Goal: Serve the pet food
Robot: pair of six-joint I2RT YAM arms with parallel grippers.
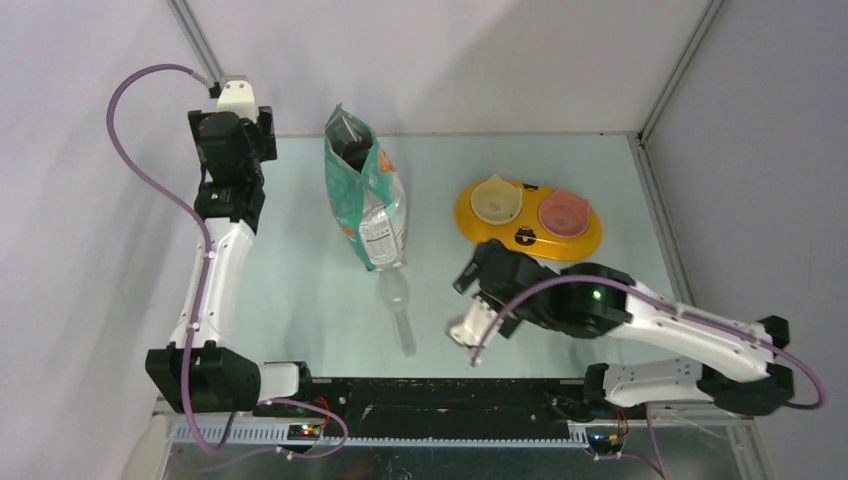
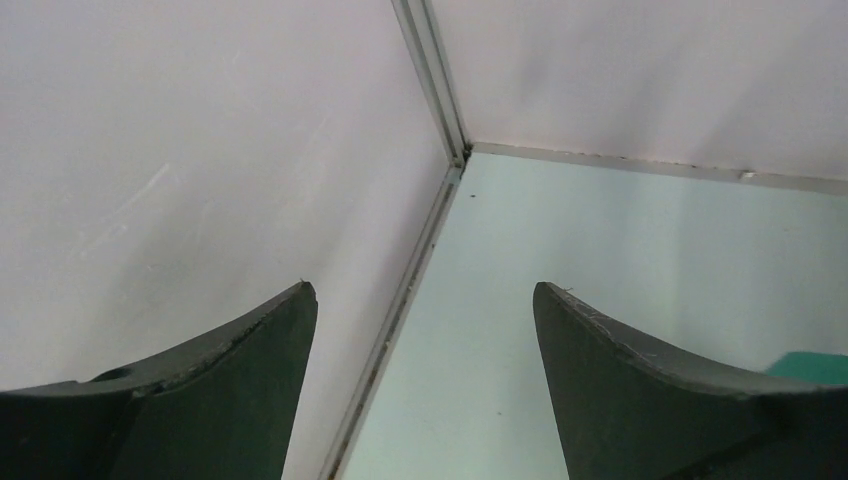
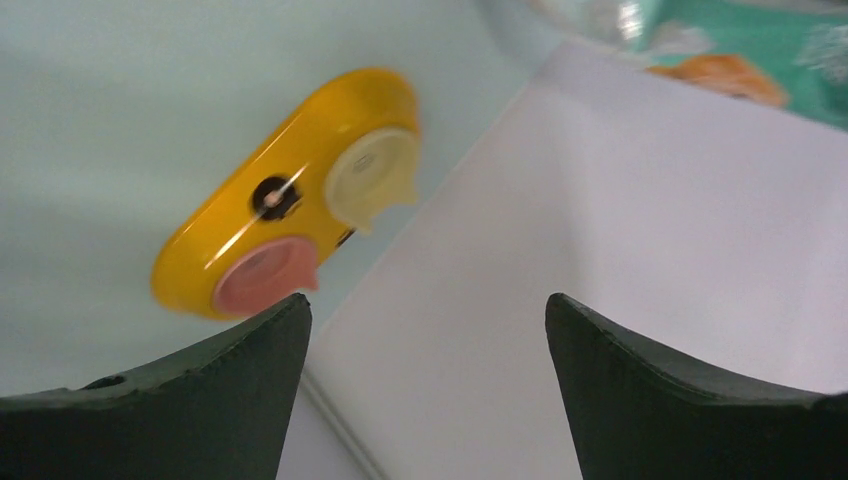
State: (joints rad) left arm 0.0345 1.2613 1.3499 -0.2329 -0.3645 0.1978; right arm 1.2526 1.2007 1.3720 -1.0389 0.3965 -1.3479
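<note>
A teal-and-white bag (image 1: 365, 195) stands open-topped at the middle back of the table. The pet food itself is hidden; no kibble shows in any view. The yellow double-bowl feeder (image 1: 528, 222) lies to its right, with a cream bowl (image 1: 497, 198) and a pink bowl (image 1: 563, 212). A clear plastic scoop (image 1: 400, 305) lies on the table just in front of the bag. My left gripper (image 1: 232, 135) (image 2: 422, 290) hangs open and holds nothing at the back left corner. My right gripper (image 1: 478, 272) (image 3: 426, 300) is open and holds nothing, just in front of the feeder (image 3: 290, 200).
White walls close in the pale green table (image 1: 300, 280) at the back and both sides. A metal frame strip (image 2: 400, 300) runs along the table's left edge under my left gripper. The right wrist view catches the bag (image 3: 740, 50) at its upper right.
</note>
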